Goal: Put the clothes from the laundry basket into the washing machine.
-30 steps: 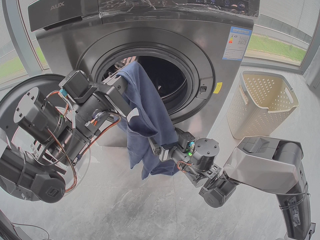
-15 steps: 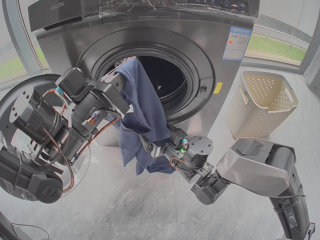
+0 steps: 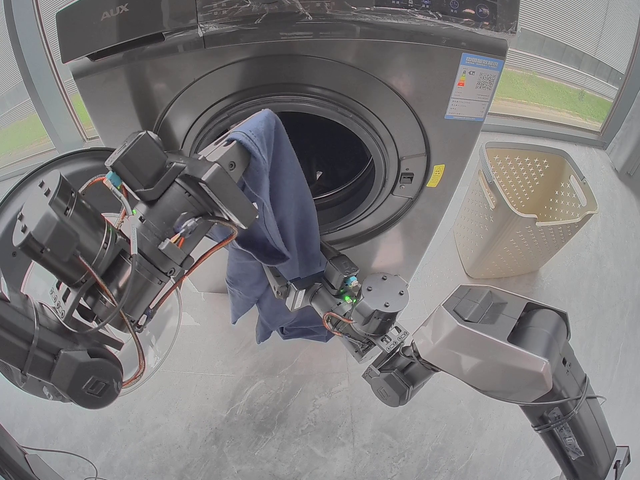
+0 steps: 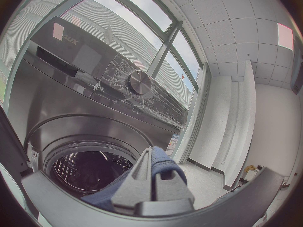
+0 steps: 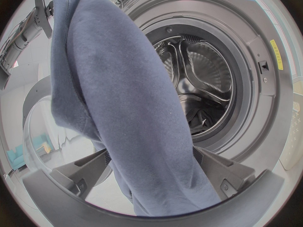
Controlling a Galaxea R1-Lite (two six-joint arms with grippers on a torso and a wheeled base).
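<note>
A blue garment (image 3: 280, 215) hangs in front of the washing machine's open drum (image 3: 333, 161). My left gripper (image 3: 237, 151) is shut on its top edge, at the upper left of the opening; in the left wrist view the blue cloth (image 4: 164, 164) sits pinched between the fingers (image 4: 139, 177). My right gripper (image 3: 277, 281) is lower down, at the hanging part of the garment (image 5: 126, 111). It is open, one finger (image 5: 85, 167) on each side of the cloth. Some dark cloth (image 5: 202, 117) lies inside the drum.
The cream laundry basket (image 3: 527, 208) stands on the floor to the right of the machine, with no clothes visible in it. The machine's round door (image 3: 40, 181) is swung open on the left, behind my left arm. Grey floor lies in front.
Both arms have shifted left and up with the garment. Its top edge is now higher against the drum opening, and the right gripper has come closer to the machine.
</note>
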